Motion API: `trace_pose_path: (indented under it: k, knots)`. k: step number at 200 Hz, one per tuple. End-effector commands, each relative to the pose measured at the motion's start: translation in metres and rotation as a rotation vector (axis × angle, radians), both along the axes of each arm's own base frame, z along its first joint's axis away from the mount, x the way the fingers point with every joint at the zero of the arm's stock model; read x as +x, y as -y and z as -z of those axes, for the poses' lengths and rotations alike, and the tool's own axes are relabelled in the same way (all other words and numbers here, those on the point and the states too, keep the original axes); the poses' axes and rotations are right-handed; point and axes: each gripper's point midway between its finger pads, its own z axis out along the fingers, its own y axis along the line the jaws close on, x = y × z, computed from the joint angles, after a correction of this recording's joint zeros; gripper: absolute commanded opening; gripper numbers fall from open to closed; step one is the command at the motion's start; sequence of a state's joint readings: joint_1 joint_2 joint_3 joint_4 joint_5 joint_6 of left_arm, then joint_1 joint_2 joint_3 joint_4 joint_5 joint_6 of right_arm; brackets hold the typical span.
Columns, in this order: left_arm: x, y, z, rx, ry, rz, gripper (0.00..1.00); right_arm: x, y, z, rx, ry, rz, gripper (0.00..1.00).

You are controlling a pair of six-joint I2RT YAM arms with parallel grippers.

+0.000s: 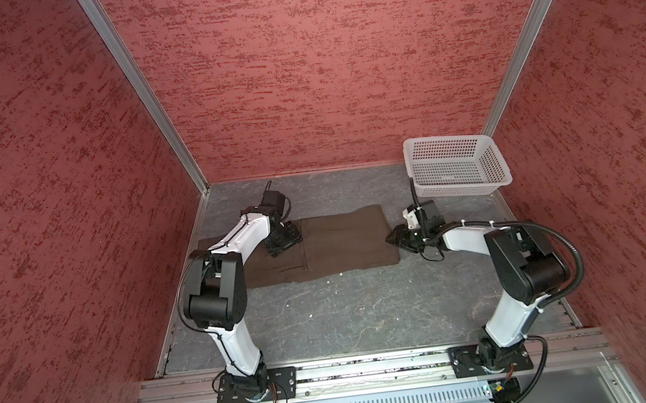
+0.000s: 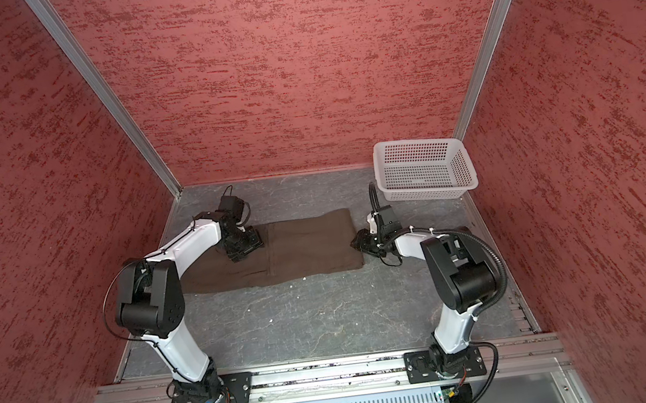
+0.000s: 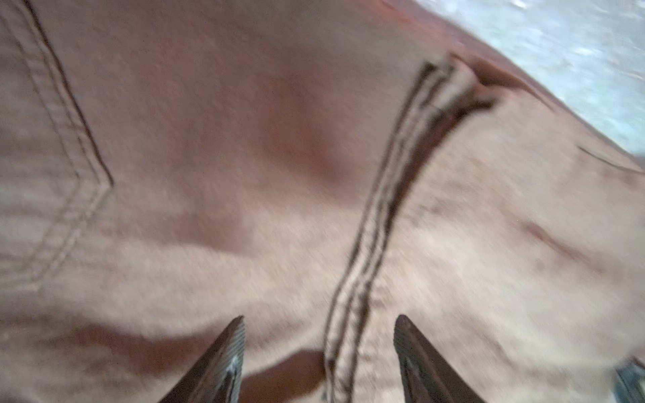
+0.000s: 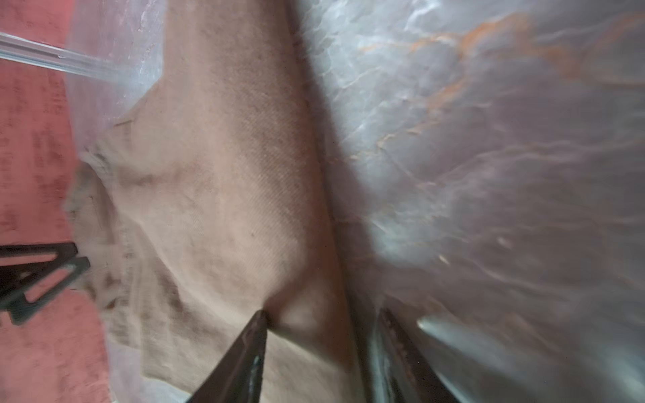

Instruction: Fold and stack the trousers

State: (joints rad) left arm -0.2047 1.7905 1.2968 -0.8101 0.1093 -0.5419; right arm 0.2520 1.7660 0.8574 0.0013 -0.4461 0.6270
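Note:
The dark brown trousers (image 1: 339, 242) (image 2: 306, 246) lie folded into a flat rectangle on the grey table in both top views. My left gripper (image 1: 282, 244) (image 2: 244, 249) hovers over their left part. In the left wrist view it (image 3: 319, 317) is open, with a stitched seam (image 3: 377, 216) running under the gap and nothing held. My right gripper (image 1: 395, 239) (image 2: 360, 244) is at the trousers' right edge. In the right wrist view it (image 4: 323, 312) is open and straddles that edge, one fingertip (image 4: 260, 319) pressing into the cloth (image 4: 227, 174), the other beside it on the table.
A white perforated basket (image 1: 458, 190) (image 2: 425, 194) stands at the back right, just behind the right arm. Red textured walls close in the left, back and right sides. The grey marbled table (image 1: 347, 312) stretches in front of the trousers towards the arm bases.

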Motion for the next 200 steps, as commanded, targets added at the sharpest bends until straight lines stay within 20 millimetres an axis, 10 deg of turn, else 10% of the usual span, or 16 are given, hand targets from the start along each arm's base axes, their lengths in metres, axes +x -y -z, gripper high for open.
trace_pose_path:
  k: [1, 22, 40, 130, 200]
  knots:
    - [-0.01, -0.002, -0.004, -0.024, -0.002, -0.019, 0.68, 0.01, -0.009, 0.0, 0.073, 0.016, 0.006, 0.45]
    - [-0.016, -0.004, -0.006, -0.061, 0.001, -0.042, 0.68, 0.007, -0.009, 0.006, 0.087, 0.004, 0.012, 0.32]
    - [-0.019, -0.011, -0.01, -0.068, -0.005, -0.063, 0.68, 0.005, 0.0, 0.004, 0.067, 0.005, 0.029, 0.0]
    - [-0.034, -0.061, -0.028, -0.054, 0.035, -0.185, 0.68, -0.022, 0.207, -0.064, -0.18, 0.06, 0.528, 0.0]
    - [-0.023, -0.043, 0.025, -0.125, -0.044, -0.197, 0.68, -0.012, 0.199, -0.155, -0.159, 0.28, 0.522, 0.0]
